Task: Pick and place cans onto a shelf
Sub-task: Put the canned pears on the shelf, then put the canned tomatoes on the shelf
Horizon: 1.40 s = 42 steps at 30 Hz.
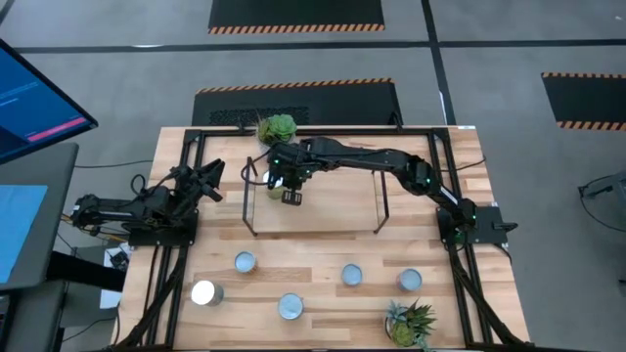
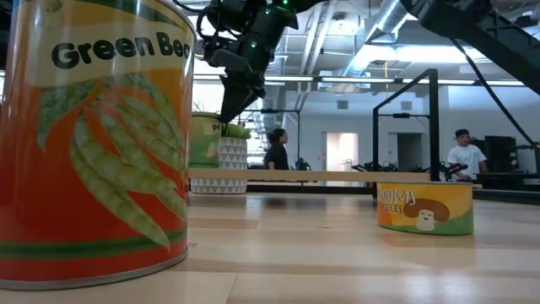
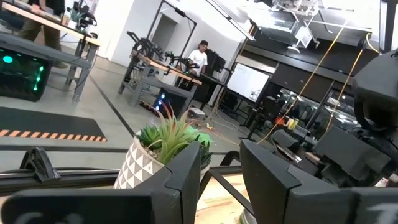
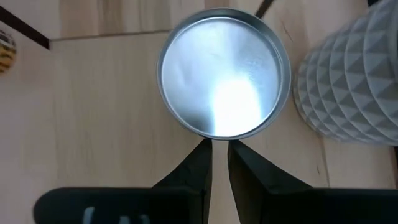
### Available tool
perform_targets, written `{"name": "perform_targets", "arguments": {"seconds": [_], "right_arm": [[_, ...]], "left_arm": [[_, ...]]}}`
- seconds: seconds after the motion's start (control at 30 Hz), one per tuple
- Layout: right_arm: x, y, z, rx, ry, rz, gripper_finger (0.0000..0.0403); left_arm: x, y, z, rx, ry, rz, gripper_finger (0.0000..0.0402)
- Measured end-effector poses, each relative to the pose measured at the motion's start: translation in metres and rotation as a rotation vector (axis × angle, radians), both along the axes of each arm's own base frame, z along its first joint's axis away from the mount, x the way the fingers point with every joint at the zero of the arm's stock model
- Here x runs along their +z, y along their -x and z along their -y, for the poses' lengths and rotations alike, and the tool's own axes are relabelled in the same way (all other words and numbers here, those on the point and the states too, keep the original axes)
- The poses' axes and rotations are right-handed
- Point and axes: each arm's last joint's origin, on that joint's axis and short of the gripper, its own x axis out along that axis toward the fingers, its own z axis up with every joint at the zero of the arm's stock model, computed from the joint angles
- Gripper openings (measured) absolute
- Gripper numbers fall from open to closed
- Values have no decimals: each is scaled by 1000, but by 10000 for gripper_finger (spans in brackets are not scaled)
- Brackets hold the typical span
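Note:
A can with a shiny metal top (image 4: 224,74) stands upright on the left end of the light-wood shelf (image 1: 323,200), beside the white patterned pot (image 4: 354,81). In the low view it is the green-labelled can (image 2: 205,139). My right gripper (image 4: 219,149) reaches across the shelf from the right and hovers at this can's rim, fingers pointing down and shut with only a narrow slit between them; it also shows in the high view (image 1: 286,188). My left gripper (image 1: 212,182) waits left of the shelf, slightly open and empty. Several more cans (image 1: 245,262) stand on the near half of the table. My right gripper's shut fingertips (image 4: 205,146) stand right at the edge of the can's top rim (image 4: 219,134), coming from above. I cannot tell whether they touch the rim or hang just above it. The can stands upright on the shelf board.
The succulent in its patterned pot (image 1: 277,127) stands close to the placed can. Black wire frames (image 1: 246,196) rise at both short ends of the shelf. A spiky plant (image 1: 411,323) stands at the near right. A Green Beans can (image 2: 93,143) and a mushroom can (image 2: 424,209) stand near the low camera.

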Motion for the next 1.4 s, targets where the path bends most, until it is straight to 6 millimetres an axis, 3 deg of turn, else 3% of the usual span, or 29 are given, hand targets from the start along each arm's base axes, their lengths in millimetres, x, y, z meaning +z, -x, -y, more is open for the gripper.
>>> {"name": "perform_targets", "arguments": {"seconds": [0.63, 0.73, 0.97, 1.1, 1.27, 1.4], "right_arm": [[5, -5, 0, -22, -18, 80, 75], [22, 7, -2, -24, -25, 41, 75], [112, 76, -7, -66, -32, 70, 75], [153, 123, -12, -122, -57, 83, 75], [186, 173, -20, -230, -83, 82, 75], [206, 209, -27, -413, -88, 124, 75]], "left_arm": [[0, 0, 0, -1, 4, 5, 105], [2, 0, 0, -5, 13, 40, 105], [11, 3, 0, -3, -6, 124, 105], [16, 1, 4, -175, -54, 166, 105], [31, -3, 11, -504, -40, 103, 105], [69, 3, 13, -596, 6, -74, 105]]}}
